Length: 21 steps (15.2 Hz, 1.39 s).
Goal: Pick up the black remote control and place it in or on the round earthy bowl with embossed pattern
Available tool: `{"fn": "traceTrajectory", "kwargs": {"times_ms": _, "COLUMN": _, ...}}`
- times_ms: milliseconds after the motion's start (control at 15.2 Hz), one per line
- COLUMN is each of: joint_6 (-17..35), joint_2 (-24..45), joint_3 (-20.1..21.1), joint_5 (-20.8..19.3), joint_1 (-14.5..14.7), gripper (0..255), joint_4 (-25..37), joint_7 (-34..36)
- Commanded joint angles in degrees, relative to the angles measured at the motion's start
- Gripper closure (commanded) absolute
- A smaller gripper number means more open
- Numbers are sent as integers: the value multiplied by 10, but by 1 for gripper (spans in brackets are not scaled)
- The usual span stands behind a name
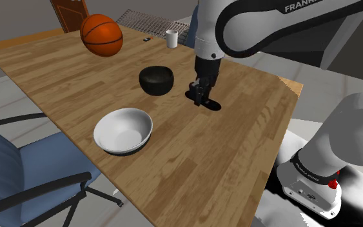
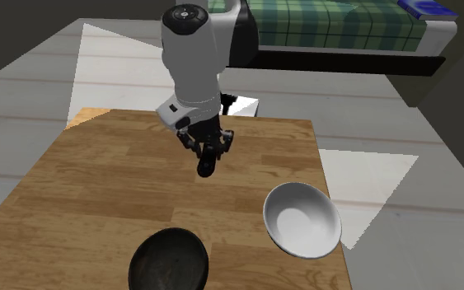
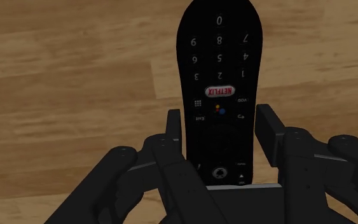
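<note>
Two bowls share the wooden table (image 1: pixel 206 167) with the pincer (image 1: pixel 199 95). A dark bowl (image 1: pixel 156 79) stands near it toward the shoulder view's left. A white bowl (image 1: pixel 123 131) sits farther off, down and left of the pincer in that view. The two bowls are apart from each other.

The pincer points down with the black remote (image 1: pixel 212 104), which is held above the wood between its fingers. In the wrist view the pincer (image 3: pixel 220 124) is closed on the remote (image 3: pixel 219 57). One finger is against each long side near the end without number keys, and the keypad end reaches out beyond the fingertips.

Nothing lies between the pincer and the dark bowl except bare board. Well beyond the dark bowl an orange basketball (image 1: pixel 101 35) rests near the far corner. A white mug (image 1: pixel 171 39) and a small dark object (image 1: pixel 146 39) stand by the far edge. A blue office chair (image 1: pixel 12 167) is off the table, past the white bowl.

In the second exterior view the pincer (image 2: pixel 208 152) holds the remote (image 2: pixel 207 169) not far from the table edge on the arm's side. Open wood spreads from there toward the dark bowl (image 2: pixel 169 262) and the white bowl (image 2: pixel 302 219), which sits close to the table's side edge.
</note>
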Motion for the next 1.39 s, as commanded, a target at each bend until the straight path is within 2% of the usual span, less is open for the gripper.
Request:
{"fn": "traceTrajectory", "kwargs": {"times_ms": 0, "joint_6": -16, "joint_2": -6, "joint_3": -2, "joint_5": 0, "joint_1": 0, "gripper": 255, "joint_4": 10, "joint_7": -1}}
{"fn": "traceTrajectory", "kwargs": {"times_ms": 660, "joint_6": -92, "joint_2": -24, "joint_3": -10, "joint_5": -2, "joint_1": -2, "gripper": 255, "joint_4": 68, "joint_7": -1}}
{"fn": "traceTrajectory", "kwargs": {"times_ms": 1320, "joint_6": -102, "joint_2": 202, "joint_3": -12, "joint_5": -69, "joint_1": -32, "gripper": 255, "joint_4": 297, "joint_7": 0}}
